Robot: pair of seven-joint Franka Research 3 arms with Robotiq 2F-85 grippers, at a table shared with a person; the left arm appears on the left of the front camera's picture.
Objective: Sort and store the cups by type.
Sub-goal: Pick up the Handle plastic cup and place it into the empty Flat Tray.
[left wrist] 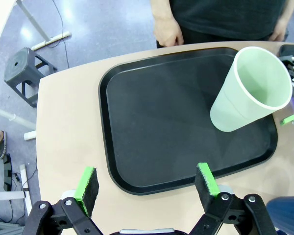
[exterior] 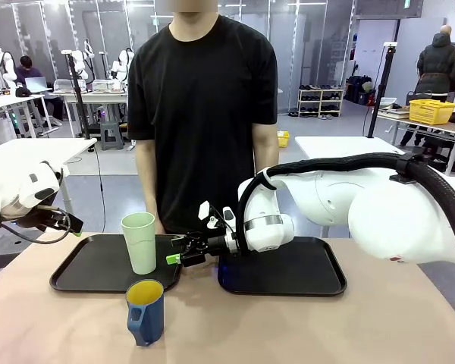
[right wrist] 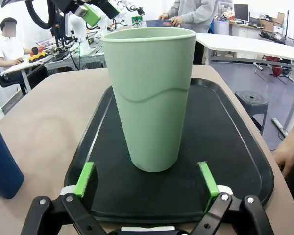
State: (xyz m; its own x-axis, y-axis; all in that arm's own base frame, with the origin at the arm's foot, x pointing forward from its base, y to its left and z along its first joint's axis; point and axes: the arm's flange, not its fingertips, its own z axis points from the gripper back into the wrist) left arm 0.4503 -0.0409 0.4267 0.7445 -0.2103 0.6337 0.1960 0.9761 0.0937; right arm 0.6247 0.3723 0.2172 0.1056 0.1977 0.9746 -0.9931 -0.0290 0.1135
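A large, brightly lit workshop with a smooth grey floor [exterior: 326, 125]. Glass partition walls [exterior: 303, 38] run along the back, and a low shelf rack [exterior: 321, 101] stands against them. One white table [exterior: 341, 145] stands at right, another [exterior: 30, 152] at left. A yellow crate [exterior: 431, 111] rests on a far table. A grey stool [left wrist: 20, 71] stands on the floor near the pale beige tabletop [exterior: 288, 326] in the foreground.

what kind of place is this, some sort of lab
Probably a robotics lab or workshop: a white robot arm works at a table, with white workbenches, a yellow crate and a storage rack on the open floor behind.
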